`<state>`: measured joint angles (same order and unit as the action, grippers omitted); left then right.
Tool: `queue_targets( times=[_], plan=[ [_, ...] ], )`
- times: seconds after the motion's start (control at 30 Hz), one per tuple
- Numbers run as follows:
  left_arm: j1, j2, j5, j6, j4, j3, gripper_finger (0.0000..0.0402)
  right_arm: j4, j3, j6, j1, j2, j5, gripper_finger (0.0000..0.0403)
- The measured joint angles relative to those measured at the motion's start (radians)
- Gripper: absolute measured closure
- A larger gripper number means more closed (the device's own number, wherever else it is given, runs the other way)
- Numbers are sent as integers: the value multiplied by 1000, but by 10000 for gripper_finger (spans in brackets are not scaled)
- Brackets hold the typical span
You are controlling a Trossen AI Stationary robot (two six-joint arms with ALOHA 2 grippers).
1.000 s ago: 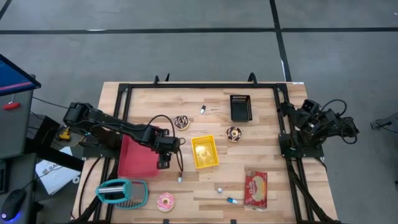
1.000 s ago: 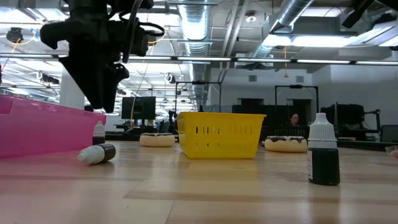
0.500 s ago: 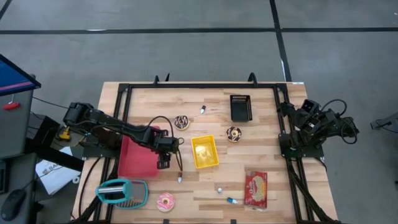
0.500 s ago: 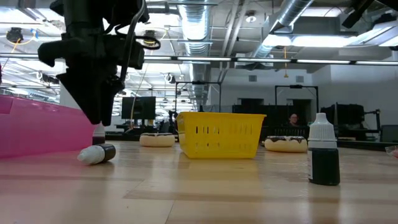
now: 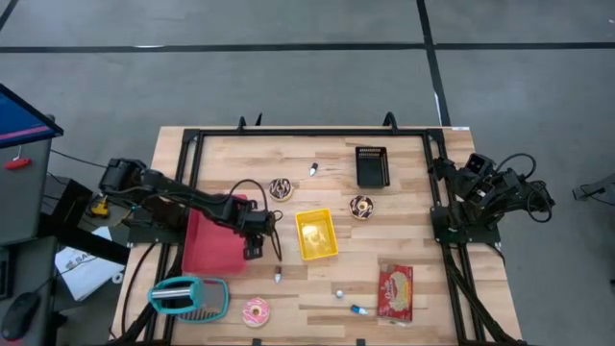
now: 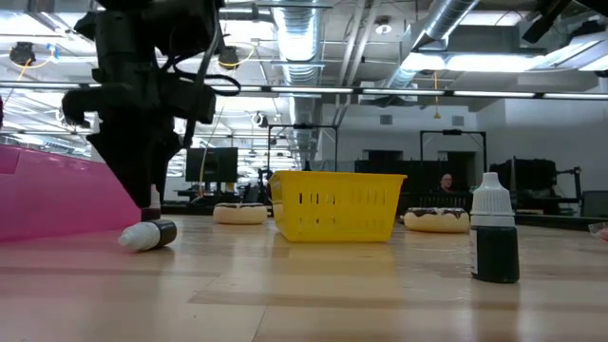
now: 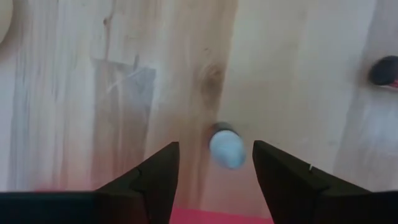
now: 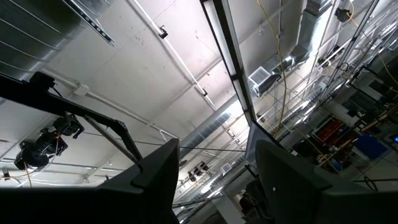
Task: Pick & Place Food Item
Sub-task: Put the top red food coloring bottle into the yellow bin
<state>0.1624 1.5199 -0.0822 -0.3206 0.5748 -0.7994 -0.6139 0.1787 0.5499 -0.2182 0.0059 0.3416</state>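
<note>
My left gripper (image 5: 254,252) (image 7: 214,145) hangs open, fingers pointing down, low over the wood beside the pink bin (image 5: 211,242). Past its fingertips a small dark bottle with a pale cap (image 7: 225,147) (image 6: 149,235) stands upright on the table, untouched. Food on the table: two chocolate donuts (image 5: 281,188) (image 5: 361,206), a pink donut (image 5: 257,311) and a red snack packet (image 5: 395,291). A yellow basket (image 5: 316,234) stands mid-table. My right gripper (image 8: 216,146) is open and points up at the ceiling, its arm (image 5: 480,187) folded at the table's right edge.
A black tray (image 5: 371,165) sits at the far side. A teal holder (image 5: 188,296) lies near the front left corner. An upright dropper bottle (image 6: 494,228) and other small bottles (image 5: 357,309) (image 5: 313,169) stand or lie about the table. Bare wood lies between bin and basket.
My left gripper has sunk toward the table beside the pink bin, still pointing down. Nothing on the table has moved.
</note>
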Motion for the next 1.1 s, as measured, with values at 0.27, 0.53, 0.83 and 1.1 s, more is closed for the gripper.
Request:
queue_targets(
  times=[0.27, 0.53, 0.83, 1.1],
  plan=[
    [0, 3, 5, -2, -22, 0, 263, 0, 0, 0, 0, 0, 0, 200],
    [0, 3, 44, -15, -34, -1, 348, 0, 0, 1, 0, 0, 0, 200],
    [-3, -10, 53, -118, -237, -1, 357, 1, 0, 15, 0, 0, 1, 200],
    [-7, -78, 31, -167, -469, -2, 356, 0, 0, 29, 0, 0, 2, 200]
  ],
)
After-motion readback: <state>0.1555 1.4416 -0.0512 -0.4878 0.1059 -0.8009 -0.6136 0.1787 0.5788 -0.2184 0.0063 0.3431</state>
